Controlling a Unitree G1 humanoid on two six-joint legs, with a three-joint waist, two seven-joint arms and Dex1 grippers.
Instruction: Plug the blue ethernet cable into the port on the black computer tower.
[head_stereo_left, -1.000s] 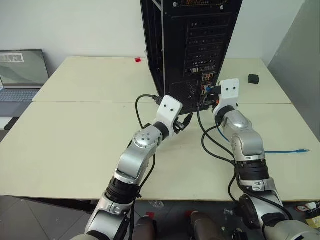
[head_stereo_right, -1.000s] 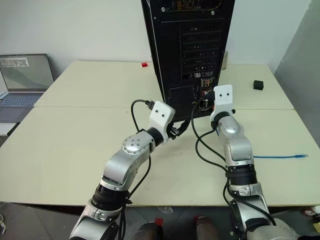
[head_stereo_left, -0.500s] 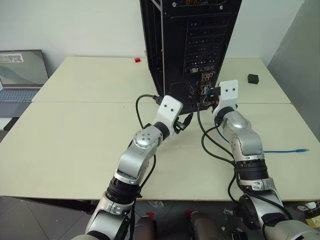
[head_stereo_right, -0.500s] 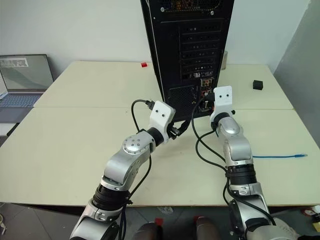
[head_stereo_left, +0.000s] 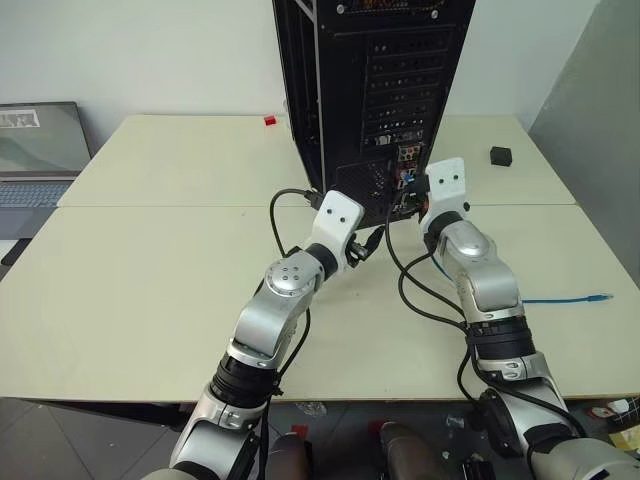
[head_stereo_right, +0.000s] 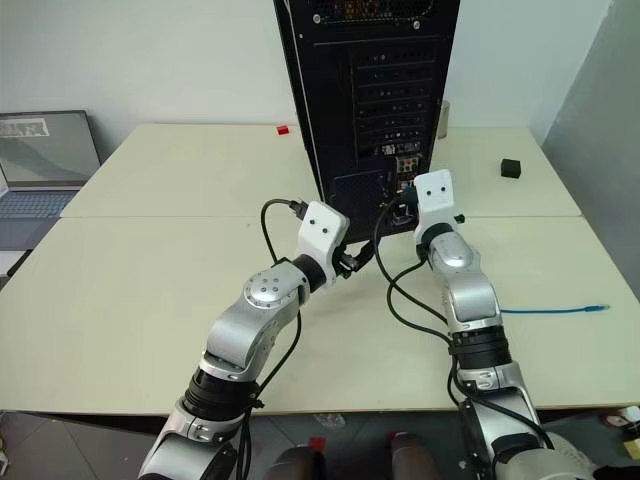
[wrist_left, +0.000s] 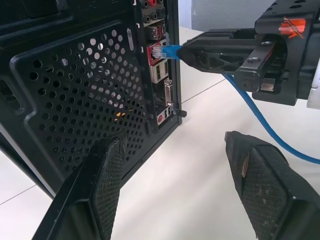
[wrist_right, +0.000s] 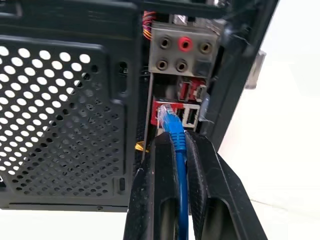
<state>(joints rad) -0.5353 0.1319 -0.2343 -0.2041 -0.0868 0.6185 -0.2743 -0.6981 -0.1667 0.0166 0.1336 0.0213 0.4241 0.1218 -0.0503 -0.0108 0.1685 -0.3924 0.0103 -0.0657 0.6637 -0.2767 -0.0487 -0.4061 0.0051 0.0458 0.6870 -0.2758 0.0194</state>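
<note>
The black computer tower stands on the table with its rear face towards me. My right gripper is shut on the blue ethernet cable just behind its plug. The plug's tip sits at the mouth of the red-rimmed port in the connector cluster; I cannot tell how far in it is. The cable trails right across the table to its free end. My left gripper stands open and empty, low beside the tower's mesh grille.
A grey laptop sits at the far left. At the back right lies a small black box, and a small red piece lies left of the tower. Black robot wires loop over the table between my arms.
The whole picture has shifted a little. My right wrist has rolled slightly with the cable still gripped at the port. The left arm has kept still.
</note>
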